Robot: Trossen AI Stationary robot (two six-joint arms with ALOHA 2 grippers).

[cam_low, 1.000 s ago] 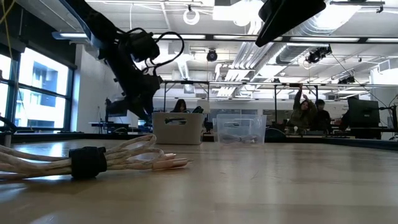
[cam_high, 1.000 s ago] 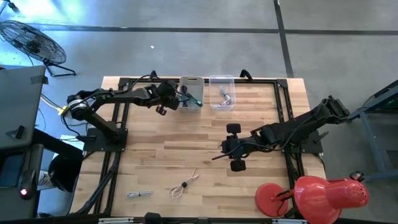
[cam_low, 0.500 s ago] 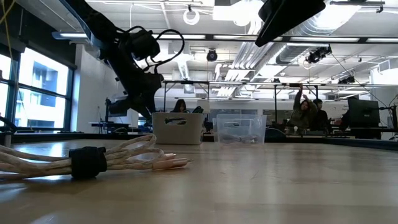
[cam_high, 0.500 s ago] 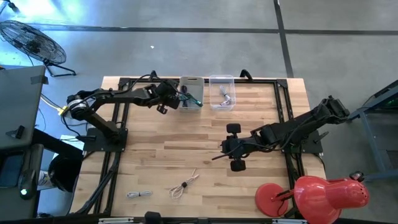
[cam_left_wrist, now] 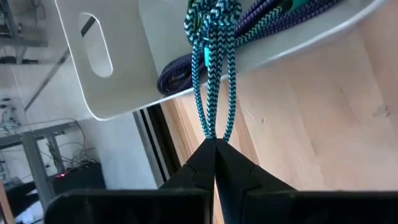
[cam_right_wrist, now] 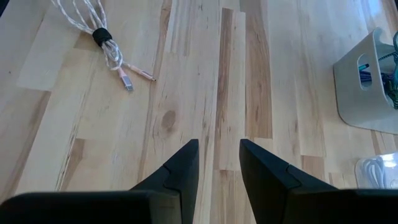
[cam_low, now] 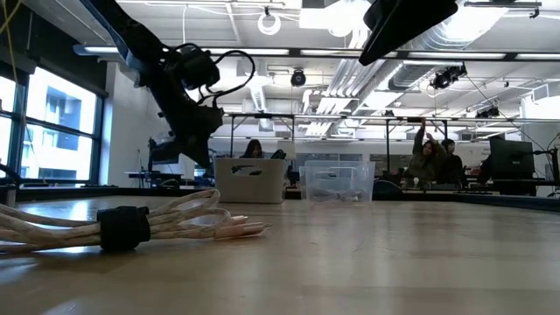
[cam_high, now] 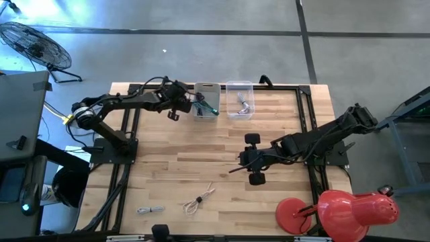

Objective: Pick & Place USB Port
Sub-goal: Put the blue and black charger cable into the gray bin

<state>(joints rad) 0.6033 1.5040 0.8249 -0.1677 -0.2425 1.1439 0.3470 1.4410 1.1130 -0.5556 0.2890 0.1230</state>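
Teal-and-navy braided cable [cam_left_wrist: 214, 74] hangs out of the white bin [cam_left_wrist: 118, 68], and the left gripper [cam_left_wrist: 215, 149] has its jaws clenched on the cable's loop just outside the bin's rim. In the high view that gripper [cam_high: 176, 107] sits at the bin's [cam_high: 206, 101] left side, at the far edge of the wooden counter [cam_high: 201, 161]. A clear box [cam_high: 240, 99] stands just beside the bin. The right gripper [cam_right_wrist: 216, 155] hovers over bare counter near the middle, jaws partly apart with nothing between them. A pale bundled cable [cam_right_wrist: 102, 40] lies on the counter nearer the front, and a second small bundle [cam_high: 150, 210] lies left of it
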